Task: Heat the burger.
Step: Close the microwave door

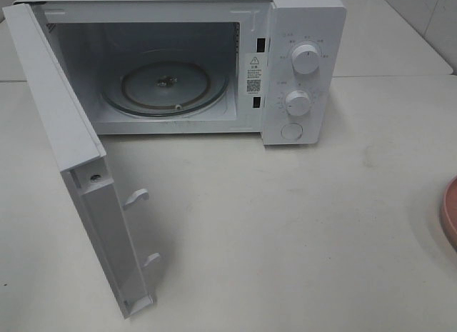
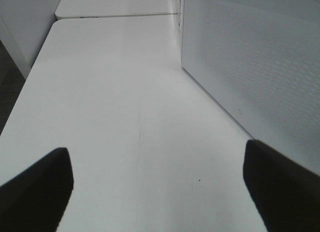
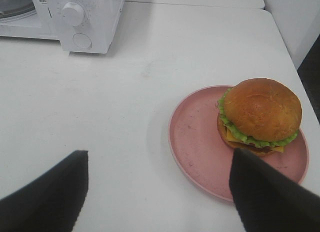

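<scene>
Microwave door (image 1: 78, 168) open | burger (image 3: 260, 115) on pink plate (image 3: 200, 142)

A: Surface?
B: White tabletop (image 1: 300, 225), matte, faint scuffs and a few thin scratches. A seam runs across it at the far side, where a second white slab (image 2: 115, 3) butts against the first.

A: Walls?
B: Pale tiled wall (image 1: 428, 18) at the far right corner in the high view. A plain white panel (image 2: 25, 27) stands off the table's edge in the left wrist view.

A: Floor?
B: Dark strip of floor (image 2: 9, 87) past the table's edge; too dim to tell its material.

A: Light?
B: Even, soft, overhead; shadows weak and diffuse.
</scene>
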You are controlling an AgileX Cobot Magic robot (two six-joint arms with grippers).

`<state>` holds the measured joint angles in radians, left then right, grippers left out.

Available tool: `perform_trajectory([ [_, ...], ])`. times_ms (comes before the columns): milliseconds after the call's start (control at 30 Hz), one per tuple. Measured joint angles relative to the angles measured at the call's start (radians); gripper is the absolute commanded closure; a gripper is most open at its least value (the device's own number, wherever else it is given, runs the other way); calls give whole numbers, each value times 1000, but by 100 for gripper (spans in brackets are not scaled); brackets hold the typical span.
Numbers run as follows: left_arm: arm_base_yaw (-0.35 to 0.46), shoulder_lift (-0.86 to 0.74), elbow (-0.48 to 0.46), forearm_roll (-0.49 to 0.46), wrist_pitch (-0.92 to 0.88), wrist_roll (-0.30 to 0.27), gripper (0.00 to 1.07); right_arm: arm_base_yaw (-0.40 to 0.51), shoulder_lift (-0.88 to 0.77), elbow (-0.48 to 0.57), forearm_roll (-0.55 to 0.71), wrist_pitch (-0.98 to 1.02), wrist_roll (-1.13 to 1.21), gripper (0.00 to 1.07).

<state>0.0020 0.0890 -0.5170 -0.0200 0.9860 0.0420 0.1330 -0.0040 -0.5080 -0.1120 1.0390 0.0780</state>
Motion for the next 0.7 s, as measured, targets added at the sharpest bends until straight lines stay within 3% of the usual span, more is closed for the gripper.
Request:
perform_trajectory([
  [33,0,43,-1,0,-23,0,37,0,0,0,0,0,0,31],
  [100,0,60,-1,0,-36,0,42,0,0,0,0,0,0,31],
  [133,0,98,-1,0,-84,0,52,0,0,0,0,0,0,31],
  [233,0,116,1,0,-106,0,58,0,0,0,0,0,0,31],
  [300,0,184,32,0,-217,0,80,0,0,0,0,0,0,31],
  [333,0,184,32,0,-217,0,80,0,0,0,0,0,0,31],
  [367,0,199,41,0,-236,0,86,0,0,0,0,0,0,31],
  [400,0,231,63,0,-279,0,99,0,0,0,0,0,0,31],
  [500,0,280,98,0,-364,0,107,0,0,0,0,0,0,31],
  [700,0,354,188,0,-585,1,107,0,0,0,0,0,0,31],
])
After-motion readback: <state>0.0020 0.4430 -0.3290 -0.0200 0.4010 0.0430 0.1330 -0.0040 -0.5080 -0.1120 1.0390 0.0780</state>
